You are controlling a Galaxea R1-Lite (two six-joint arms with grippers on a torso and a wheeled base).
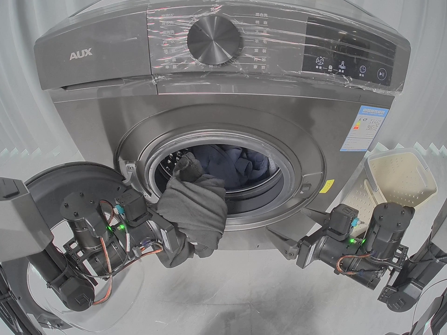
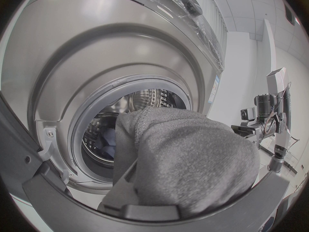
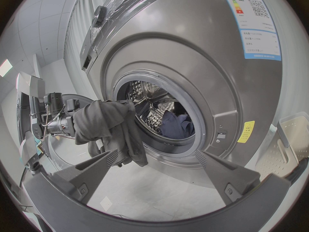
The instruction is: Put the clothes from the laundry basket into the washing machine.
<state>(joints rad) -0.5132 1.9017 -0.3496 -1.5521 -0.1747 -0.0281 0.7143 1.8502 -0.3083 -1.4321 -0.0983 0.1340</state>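
The grey garment hangs at the mouth of the washing machine, its upper end already over the grey rubber seal and its bulk drooping outside below the rim. It is bunched over the left gripper, which is clamped on it from underneath with the fabric spilling down around the wrist. That suits a push straight into the drum, since the cloth leads and the arm follows. Inside the drum lies a heap of dark blue clothes, settled low toward the back. How many pieces make up the heap cannot be told. The round door is swung wide to the robot's left, behind the left arm, which leaves the opening free. The right gripper is low, before the lower right of the opening, with its jaws spread and nothing between them. It is apart from the garment and looks to be waiting clear of the left arm's path. Farther right, the cream laundry basket leans tilted just beside the machine's front corner, its perforated inside turned toward the robot, and what shows of it is bare plastic. By count: one grey garment in hand, one blue heap in the drum, one basket, one machine, two grippers.
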